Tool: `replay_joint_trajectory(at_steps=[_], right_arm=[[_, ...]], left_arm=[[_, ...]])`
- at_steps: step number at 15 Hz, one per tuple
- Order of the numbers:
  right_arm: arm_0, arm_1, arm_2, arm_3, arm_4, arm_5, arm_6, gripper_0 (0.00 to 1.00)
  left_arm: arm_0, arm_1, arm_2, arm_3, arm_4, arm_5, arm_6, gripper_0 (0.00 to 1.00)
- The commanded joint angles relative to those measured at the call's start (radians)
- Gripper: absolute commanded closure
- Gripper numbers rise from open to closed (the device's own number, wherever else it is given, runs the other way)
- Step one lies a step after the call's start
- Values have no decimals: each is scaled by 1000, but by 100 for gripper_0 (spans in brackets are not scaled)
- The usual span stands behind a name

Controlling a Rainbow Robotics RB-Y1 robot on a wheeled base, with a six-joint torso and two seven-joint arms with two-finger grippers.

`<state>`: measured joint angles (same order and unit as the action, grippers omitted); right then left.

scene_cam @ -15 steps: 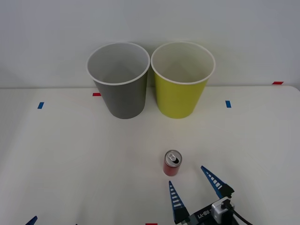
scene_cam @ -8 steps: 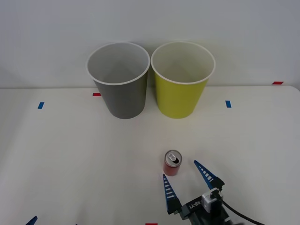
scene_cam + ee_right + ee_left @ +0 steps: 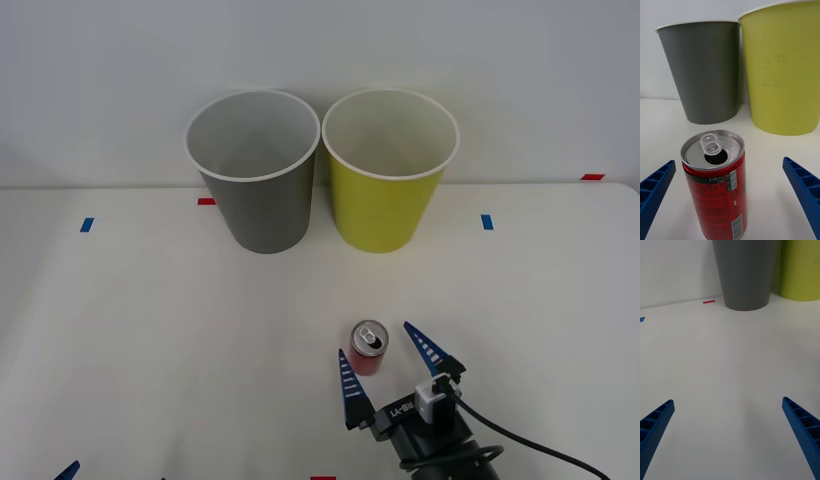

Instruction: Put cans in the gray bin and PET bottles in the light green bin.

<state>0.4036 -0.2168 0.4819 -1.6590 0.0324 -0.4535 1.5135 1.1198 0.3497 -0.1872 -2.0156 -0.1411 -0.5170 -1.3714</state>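
A small red can (image 3: 368, 348) (image 3: 716, 183) with a silver top and an opened pull tab stands upright on the white table, in front of the two bins. My right gripper (image 3: 384, 356) (image 3: 730, 198) is open just in front of it, one blue finger on each side of the can, not touching. At the back stand the gray bin (image 3: 253, 172) (image 3: 703, 69) on the left and the light green bin (image 3: 389, 172) (image 3: 784, 71) on the right, side by side. My left gripper (image 3: 728, 438) is open over bare table at the front left, its fingertip (image 3: 67, 470) at the bottom edge.
Small blue tape marks (image 3: 87, 224) (image 3: 486, 221) and red tape marks (image 3: 206, 201) (image 3: 592, 177) lie on the white table (image 3: 150, 330). A white wall rises right behind the bins. A black cable (image 3: 520, 445) trails from the right wrist.
My right gripper has moved forward and slightly left, so its open fingers now flank the can. The can, the bins and the left arm have stayed put.
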Motion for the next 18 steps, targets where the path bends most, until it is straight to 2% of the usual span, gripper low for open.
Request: replay_joint_trajectory(at_steps=[1, 9, 10, 11, 12, 13, 15, 18], right_arm=[[-20, 10, -2, -1, 1, 35, 1, 0], [-37, 20, -14, -1, 3, 52, 1, 0], [-37, 22, -14, -1, 3, 53, -1, 8], [-34, 20, -17, 1, 3, 52, -1, 43], [-34, 22, -17, -1, 3, 52, -1, 62], [-34, 20, -17, -1, 3, 52, 1, 75], [-34, 22, -19, -1, 4, 52, 2, 81], [-34, 23, -19, -1, 4, 52, 1, 84]], left_arm=[[0, 0, 0, 0, 0, 0, 0, 0], [0, 0, 0, 0, 0, 0, 0, 0], [0, 0, 0, 0, 0, 0, 0, 0], [0, 0, 0, 0, 0, 0, 0, 0], [0, 0, 0, 0, 0, 0, 0, 0], [0, 0, 0, 0, 0, 0, 0, 0], [0, 0, 0, 0, 0, 0, 0, 0], [0, 0, 0, 0, 0, 0, 0, 0]])
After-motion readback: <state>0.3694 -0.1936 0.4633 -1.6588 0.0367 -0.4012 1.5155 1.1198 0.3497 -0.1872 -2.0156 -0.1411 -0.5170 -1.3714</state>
